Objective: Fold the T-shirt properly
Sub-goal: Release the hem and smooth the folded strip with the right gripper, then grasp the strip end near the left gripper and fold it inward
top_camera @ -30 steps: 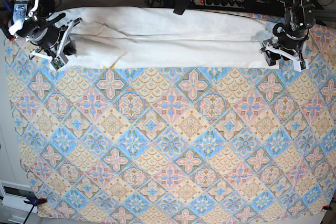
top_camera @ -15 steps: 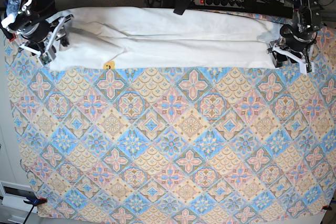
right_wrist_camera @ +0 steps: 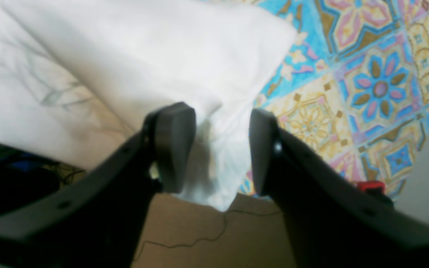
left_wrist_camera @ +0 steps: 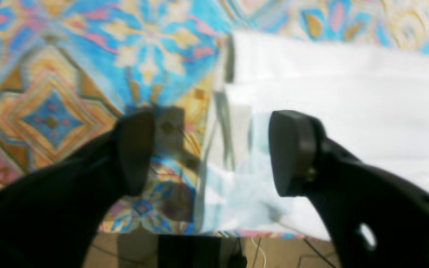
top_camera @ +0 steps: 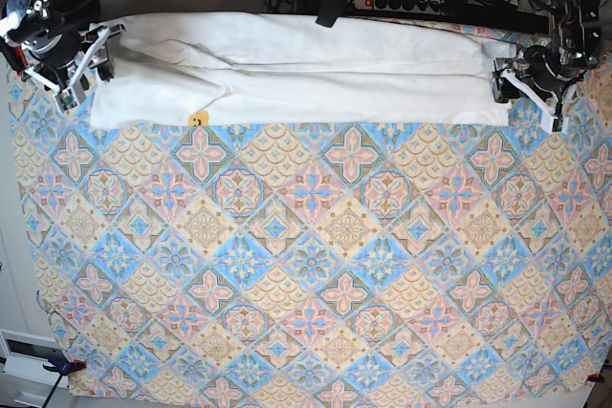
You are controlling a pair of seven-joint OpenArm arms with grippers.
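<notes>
Right gripper [top_camera: 84,66]: upper left of the base view, at the left end of the shirt. In the right wrist view [right_wrist_camera: 222,149] its 2 dark fingers [right_wrist_camera: 173,145] are spread apart, with a bunched white corner of cloth showing in the gap between them. They are not pressed onto the cloth; whether a finger brushes it I cannot tell.

T-shirt [top_camera: 296,74]: a long white band lying flat across the top of the base view, running from the right gripper to the left gripper. It is folded lengthwise, with a crease line along its middle. A small yellow spot of print [top_camera: 196,118] peeks out at its lower edge, left of centre. The far long edge lies near the back rim of the table.

Tablecloth [top_camera: 316,265]: patterned in blue, pink and yellow diamond tiles, filling the middle and bottom of the base view below the shirt.

Power strip [top_camera: 402,3]: top centre-right of the base view, behind the table, among dark cables.

Left gripper [top_camera: 528,95]: upper right of the base view, at the right end of the shirt. In the left wrist view [left_wrist_camera: 210,152] its 2 fingers [left_wrist_camera: 292,152] are spread wide. The shirt's end edge [left_wrist_camera: 330,96] lies beneath the gap; nothing is pinched.
</notes>
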